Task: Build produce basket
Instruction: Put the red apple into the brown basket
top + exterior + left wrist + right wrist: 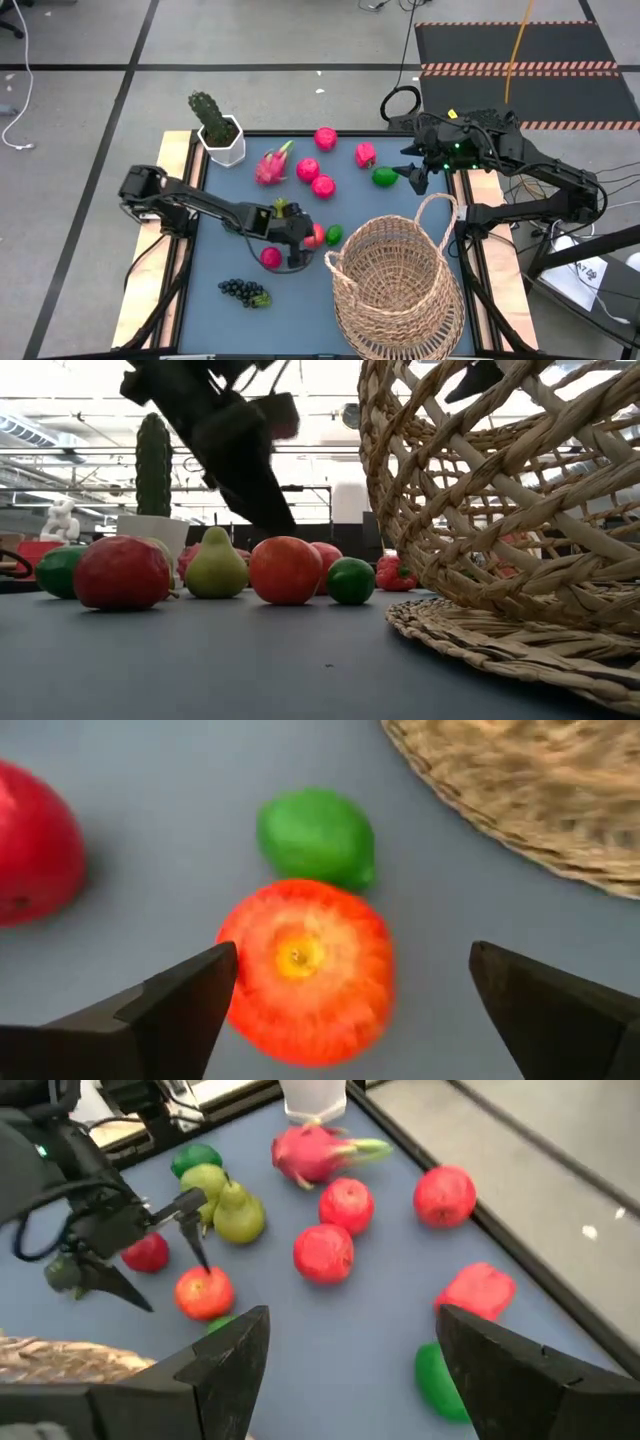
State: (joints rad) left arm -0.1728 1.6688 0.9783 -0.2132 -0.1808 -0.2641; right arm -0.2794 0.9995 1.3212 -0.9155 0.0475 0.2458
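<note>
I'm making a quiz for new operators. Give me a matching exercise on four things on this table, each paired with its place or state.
Things:
1. left pincer
2. basket
3. grape bunch
4. cactus

Places or states:
A. alone near the table's front edge
B. in a white pot at a far corner
C. open over an orange-red apple
D. holds no fruit

Pairs: 1-C, 2-D, 3-A, 4-B

Table (215, 310): blue-grey top, wooden edge strips on both sides. Basket (400, 285) rests on the near right part. White cactus pot (222, 140) at far left corner; pink dragon fruit (273, 165) beside it. Red apples (325, 138) and a green lime (384, 177) scattered across the far half. Orange-red apple (305, 970) touching, or nearly touching, a second lime (317, 836) just left of the basket. Dark grape bunch (243, 292) near left.
</note>
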